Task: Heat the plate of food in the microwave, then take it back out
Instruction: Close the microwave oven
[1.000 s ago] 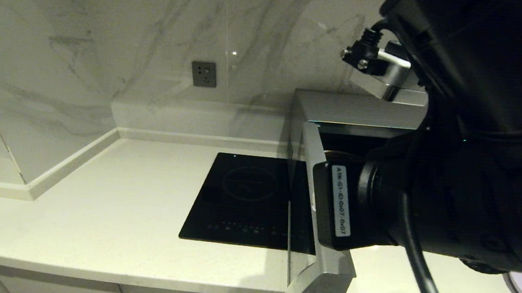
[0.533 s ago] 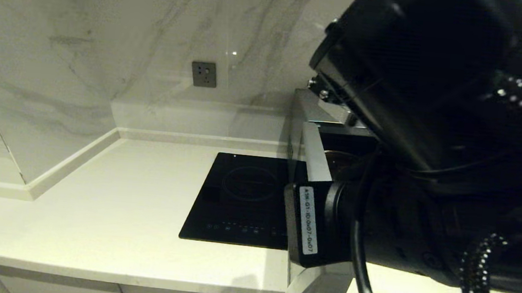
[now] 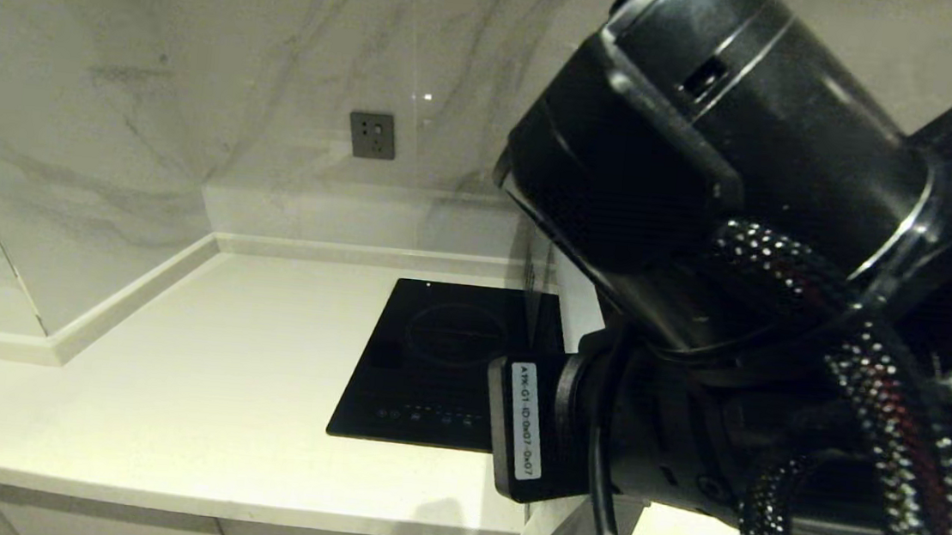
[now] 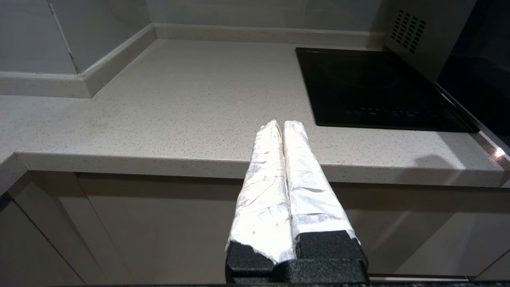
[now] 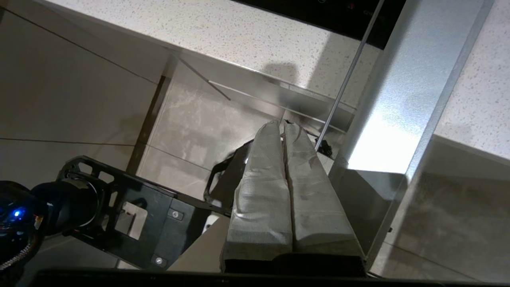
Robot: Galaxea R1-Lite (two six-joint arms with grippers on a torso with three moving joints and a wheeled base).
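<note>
1. Hovering by the microwave (image 5: 414, 79) door's edge, the right gripper (image 5: 283, 126) keeps fingers together, holding nothing, apparently to push it.
2. Left gripper (image 4: 282, 124), closed, waits parked above counter (image 4: 179, 103) height.
3. The plate of food is unseen.

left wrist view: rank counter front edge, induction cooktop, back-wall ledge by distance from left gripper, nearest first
From the shut left gripper:
1. Counter front edge, just under the fingertips.
2. Induction cooktop, farther in, toward the microwave.
3. Back-wall ledge, at the counter's far end.
</note>
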